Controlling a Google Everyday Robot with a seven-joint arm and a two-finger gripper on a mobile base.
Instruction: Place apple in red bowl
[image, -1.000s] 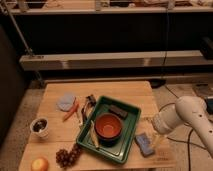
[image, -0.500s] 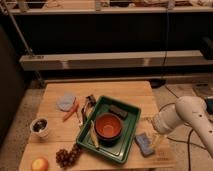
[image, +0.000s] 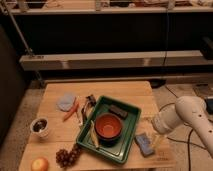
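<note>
The apple (image: 40, 164), yellow-orange with a reddish blush, lies at the front left corner of the wooden table (image: 100, 92). The red bowl (image: 108, 126) sits upright inside the green tray (image: 121, 153) in the middle of the table, and I see nothing in it. My white arm (image: 181, 116) comes in from the right, and the gripper (image: 156, 141) hangs at the table's right side, just right of the tray and far from the apple. The gripper is near a blue sponge (image: 144, 143).
A bunch of dark grapes (image: 67, 156) lies right of the apple. A white cup (image: 40, 126), a carrot (image: 71, 111), a pale blue-grey piece (image: 66, 101) and dark utensils (image: 90, 103) are on the left half. A dark block (image: 118, 111) and a yellow strip (image: 93, 137) lie in the tray.
</note>
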